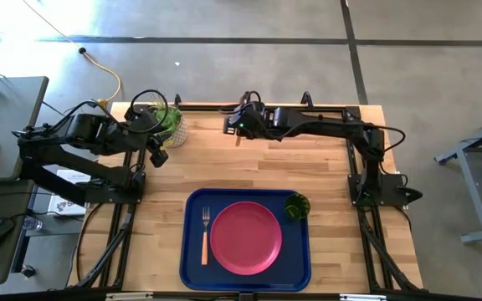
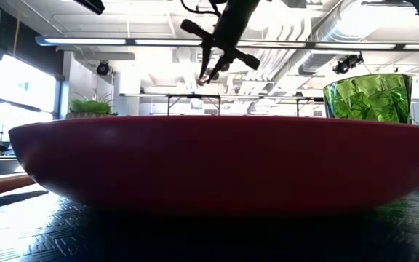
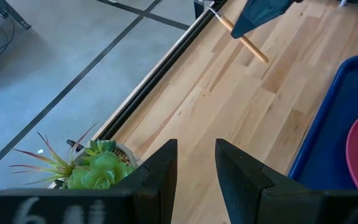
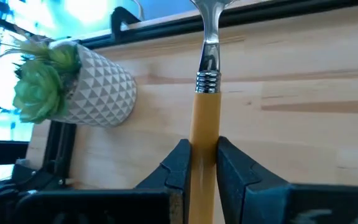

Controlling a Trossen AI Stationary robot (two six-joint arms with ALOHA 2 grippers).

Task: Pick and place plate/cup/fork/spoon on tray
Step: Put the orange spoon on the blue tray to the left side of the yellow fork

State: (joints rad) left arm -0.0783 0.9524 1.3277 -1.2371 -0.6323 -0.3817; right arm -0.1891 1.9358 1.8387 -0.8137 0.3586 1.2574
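Orange-yellow spoon (image 4: 204, 124) handle pinched in right hand (image 4: 202, 163), long axis along fingers, bowl pointing away.

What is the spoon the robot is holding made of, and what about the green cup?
The spoon in the right hand looks like shiny silver metal at its neck, with a smooth orange-yellow handle, probably plastic. The cup looks like see-through dark green plastic or glass: light glints through its faceted wall, so I can't say which.
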